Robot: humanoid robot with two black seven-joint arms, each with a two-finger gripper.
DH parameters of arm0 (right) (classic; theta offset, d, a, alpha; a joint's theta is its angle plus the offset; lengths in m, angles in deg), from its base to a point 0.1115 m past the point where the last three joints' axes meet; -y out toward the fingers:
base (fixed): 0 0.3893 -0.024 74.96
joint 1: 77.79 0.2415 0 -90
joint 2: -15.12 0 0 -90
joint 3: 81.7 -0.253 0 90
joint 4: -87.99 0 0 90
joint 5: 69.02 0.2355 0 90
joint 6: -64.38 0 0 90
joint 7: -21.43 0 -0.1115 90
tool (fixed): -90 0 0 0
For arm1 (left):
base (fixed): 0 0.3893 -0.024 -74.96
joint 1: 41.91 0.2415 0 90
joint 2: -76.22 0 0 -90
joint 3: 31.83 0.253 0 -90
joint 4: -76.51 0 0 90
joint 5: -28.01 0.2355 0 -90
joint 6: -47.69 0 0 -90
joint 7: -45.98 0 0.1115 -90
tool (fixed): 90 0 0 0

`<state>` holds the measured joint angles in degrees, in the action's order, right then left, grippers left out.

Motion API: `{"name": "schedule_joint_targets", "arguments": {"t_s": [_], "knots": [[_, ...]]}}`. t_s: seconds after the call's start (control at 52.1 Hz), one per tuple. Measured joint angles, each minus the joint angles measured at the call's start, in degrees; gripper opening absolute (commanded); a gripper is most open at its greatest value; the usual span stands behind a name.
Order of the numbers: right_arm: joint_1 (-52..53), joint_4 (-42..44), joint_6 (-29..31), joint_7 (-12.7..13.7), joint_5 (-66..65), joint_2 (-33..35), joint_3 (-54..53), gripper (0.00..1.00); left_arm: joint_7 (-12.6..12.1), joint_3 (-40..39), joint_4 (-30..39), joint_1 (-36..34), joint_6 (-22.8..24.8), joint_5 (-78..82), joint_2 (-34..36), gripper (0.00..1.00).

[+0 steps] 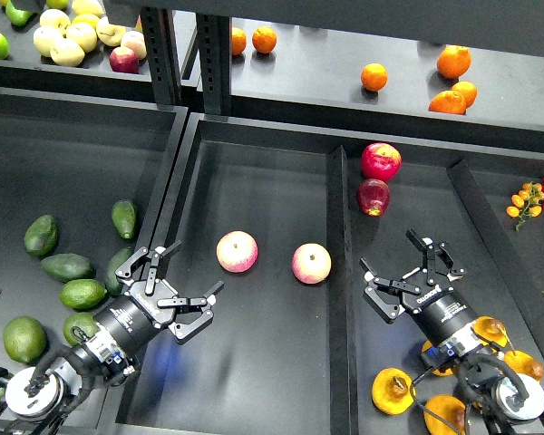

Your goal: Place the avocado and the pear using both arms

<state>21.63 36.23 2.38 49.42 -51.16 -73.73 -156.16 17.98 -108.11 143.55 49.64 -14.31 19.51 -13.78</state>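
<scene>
though upright, avocado [124, 218] tilts slightly left.

Both arms reached forward; the left gripper [183, 278] and right gripper [401, 263] were spread wide, holding nothing.

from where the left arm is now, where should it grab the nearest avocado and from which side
Take the avocado lying against the bin wall beside the left gripper. Grip across its narrow middle, coming down from above: it lies flat with its long axis roughly along the wall, so the jaws should close across its width. The wall crowds its right side, so that jaw has little room.
</scene>
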Motion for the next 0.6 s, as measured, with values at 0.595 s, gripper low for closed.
{"name": "schedule_joint_targets", "arguments": {"t_s": [0.595], "knots": [[-3.53,-3.51,0.00,0.01,0.32,-1.15,-1.94,0.99,0.00,1.90,-9.51,-11.51,0.00,-6.65,0.00,0.99]]}}
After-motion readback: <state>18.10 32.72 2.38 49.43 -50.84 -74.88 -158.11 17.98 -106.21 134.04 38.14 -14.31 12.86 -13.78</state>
